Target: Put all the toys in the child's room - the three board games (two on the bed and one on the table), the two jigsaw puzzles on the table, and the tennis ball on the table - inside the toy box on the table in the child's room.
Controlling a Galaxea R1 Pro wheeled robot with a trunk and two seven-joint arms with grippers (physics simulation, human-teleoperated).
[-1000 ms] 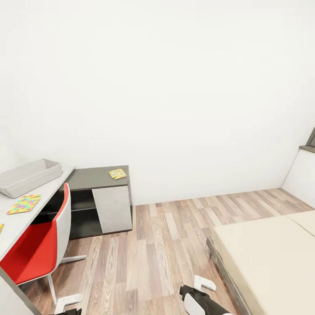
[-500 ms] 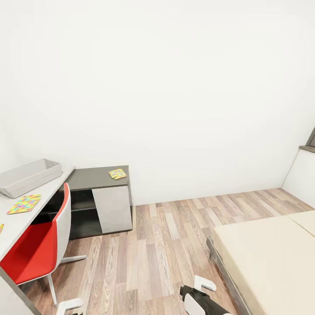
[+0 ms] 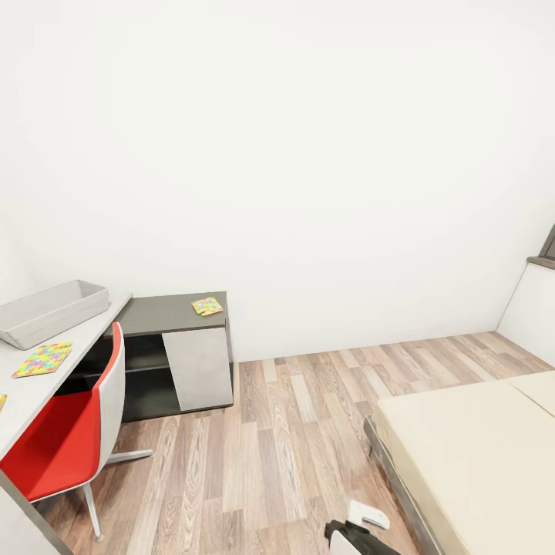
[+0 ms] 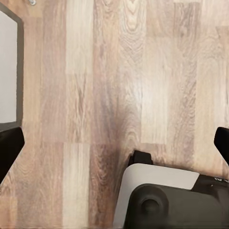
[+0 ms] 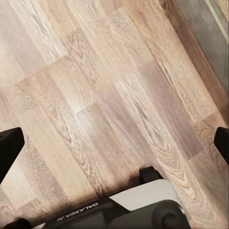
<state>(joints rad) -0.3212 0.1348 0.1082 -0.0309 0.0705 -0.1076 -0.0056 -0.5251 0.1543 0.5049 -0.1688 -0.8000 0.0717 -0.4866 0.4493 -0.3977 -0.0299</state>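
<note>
both grippers hang over bare plank floor [image 3: 285,432] with their dark fingertips spread wide at the frame edges, holding nothing: the left gripper [image 4: 114,143] and the right gripper [image 5: 114,143]. in the head view the right gripper shows at the lower edge as a white finger [image 3: 368,515] on a dark body, just beside the grey frame of the bed [image 3: 478,455], whose beige mattress corner lies to its right. ahead and left of it the floor runs open to the white wall. farther left a red chair [image 3: 69,432] stands tucked at the edge of the table [image 3: 23,393]. on the table lie the toy box [image 3: 48,312] and, nearer, one puzzle [image 3: 43,359]. a second puzzle [image 3: 207,306] lies on the dark cabinet [image 3: 173,351], near its far right corner.
</note>
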